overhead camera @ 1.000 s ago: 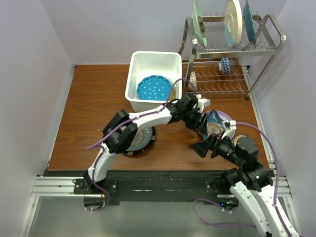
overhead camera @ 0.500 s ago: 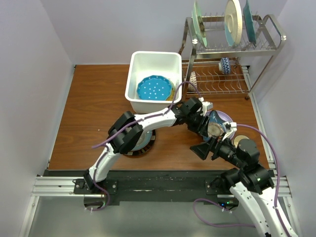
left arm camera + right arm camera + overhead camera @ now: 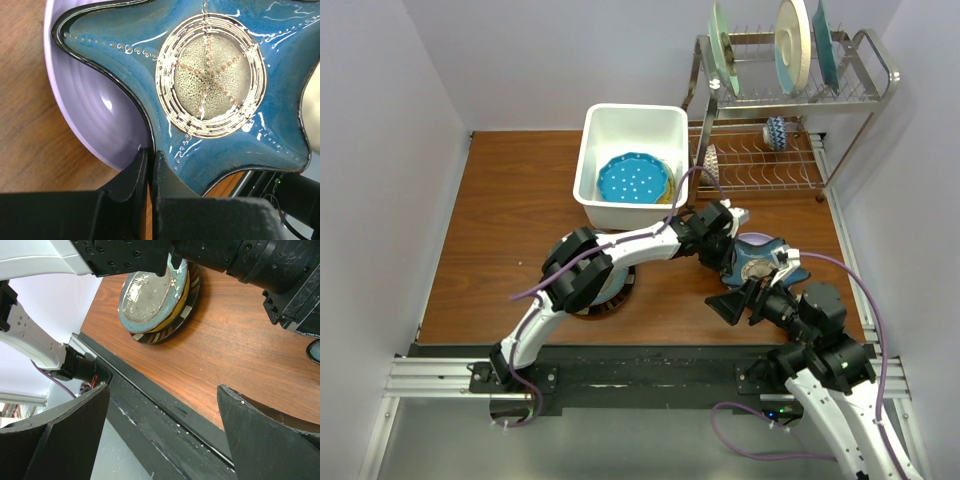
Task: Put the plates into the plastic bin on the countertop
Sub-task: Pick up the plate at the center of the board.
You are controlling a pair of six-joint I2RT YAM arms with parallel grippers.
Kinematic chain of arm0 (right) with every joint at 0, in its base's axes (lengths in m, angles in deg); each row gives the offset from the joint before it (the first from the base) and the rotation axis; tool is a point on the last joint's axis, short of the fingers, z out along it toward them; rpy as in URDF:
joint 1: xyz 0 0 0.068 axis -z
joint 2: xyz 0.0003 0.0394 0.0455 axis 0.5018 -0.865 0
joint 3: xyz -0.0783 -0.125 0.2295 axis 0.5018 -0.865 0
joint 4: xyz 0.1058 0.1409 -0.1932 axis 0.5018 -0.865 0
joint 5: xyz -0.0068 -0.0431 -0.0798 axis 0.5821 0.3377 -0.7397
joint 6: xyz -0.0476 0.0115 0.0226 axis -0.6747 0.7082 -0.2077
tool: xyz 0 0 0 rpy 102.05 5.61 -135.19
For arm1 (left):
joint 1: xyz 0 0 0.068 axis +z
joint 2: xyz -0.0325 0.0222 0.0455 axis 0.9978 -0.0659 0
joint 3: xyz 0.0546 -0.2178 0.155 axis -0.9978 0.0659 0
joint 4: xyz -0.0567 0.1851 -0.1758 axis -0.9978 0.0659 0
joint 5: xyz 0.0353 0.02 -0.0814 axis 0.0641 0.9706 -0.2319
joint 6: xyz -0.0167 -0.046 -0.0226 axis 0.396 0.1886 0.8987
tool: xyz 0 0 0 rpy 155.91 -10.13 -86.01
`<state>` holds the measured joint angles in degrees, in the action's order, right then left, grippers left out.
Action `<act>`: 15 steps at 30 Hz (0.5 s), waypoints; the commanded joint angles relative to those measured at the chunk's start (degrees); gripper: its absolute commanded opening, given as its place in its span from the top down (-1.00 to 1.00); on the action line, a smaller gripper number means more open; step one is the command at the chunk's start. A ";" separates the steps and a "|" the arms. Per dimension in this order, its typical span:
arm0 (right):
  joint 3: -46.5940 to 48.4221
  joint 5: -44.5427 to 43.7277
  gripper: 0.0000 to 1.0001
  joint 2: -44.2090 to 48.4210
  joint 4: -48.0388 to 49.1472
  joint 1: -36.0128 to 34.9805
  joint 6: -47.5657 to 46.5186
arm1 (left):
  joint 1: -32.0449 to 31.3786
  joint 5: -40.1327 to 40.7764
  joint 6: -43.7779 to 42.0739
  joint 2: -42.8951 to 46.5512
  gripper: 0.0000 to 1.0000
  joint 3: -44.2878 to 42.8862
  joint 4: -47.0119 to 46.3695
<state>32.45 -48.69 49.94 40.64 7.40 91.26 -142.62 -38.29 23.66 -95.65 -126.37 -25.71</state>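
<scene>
A blue star-shaped plate (image 3: 210, 85) lies on a lilac plate (image 3: 95, 115) at the right of the countertop (image 3: 510, 230). My left gripper (image 3: 149, 155) is shut on the star plate's dark rim at a notch between two points; in the top view it (image 3: 730, 262) sits at the star plate's (image 3: 762, 258) left edge. The white plastic bin (image 3: 610, 125) stands at the back with a blue dotted plate (image 3: 635, 180) inside. A stack of plates (image 3: 155, 300), a blue-rimmed one with a grey centre on top, sits under the left arm. My right gripper (image 3: 162, 388) hangs open and holds nothing, near the front rail.
A metal wire rack (image 3: 860, 95) stands at the back right with three large plates (image 3: 790, 45) upright on top and a small mug (image 3: 775, 130) on its lower shelf. The black rail (image 3: 150, 400) runs along the near edge. Walls close in on both sides.
My left gripper has come down to the star plate's edge and closed its jaws on the rim. The star plate has settled flatter. The right arm has hardly moved.
</scene>
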 commanded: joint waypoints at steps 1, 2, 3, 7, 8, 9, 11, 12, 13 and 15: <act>0.17 0.49 -0.82 0.70 -0.08 0.05 -0.81 | 0.77 2.17 1.37 3.26 1.00 -0.21 -1.31; 0.17 0.49 -0.83 0.79 -0.08 0.04 -0.81 | 1.12 2.60 1.37 3.36 1.00 -0.13 -1.40; 0.25 0.40 -0.83 0.70 -0.08 0.04 -0.81 | 1.21 2.78 1.37 3.62 1.00 0.05 -1.40; -0.18 0.40 -0.82 0.53 0.10 0.13 -0.72 | 2.08 4.01 1.37 4.41 1.00 0.05 -1.22; -0.19 0.49 -0.82 0.35 0.19 0.05 -0.72 | 2.52 4.62 1.37 4.67 1.00 0.05 -1.22; -0.19 0.40 -0.82 0.35 0.27 0.13 -0.63 | 2.79 4.98 1.37 5.02 1.00 -0.04 -1.14; -0.28 0.49 -0.83 0.26 0.45 0.13 -0.63 | 3.40 5.85 1.28 5.46 1.00 -0.21 -1.22; -0.36 0.49 -0.83 0.35 0.45 0.05 -0.54 | 3.58 6.12 1.28 5.81 1.00 -0.39 -1.05; -0.28 0.40 -0.82 0.18 0.62 0.04 -0.63 | 3.93 6.38 1.19 6.08 1.00 -0.74 -1.05; -0.27 0.40 -0.82 -0.09 0.71 0.04 -0.54 | 4.63 7.35 1.10 6.60 1.00 -1.18 -0.78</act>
<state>32.07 -48.69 50.29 40.56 7.40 91.26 -140.61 -34.25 23.66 -94.84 -126.24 -24.75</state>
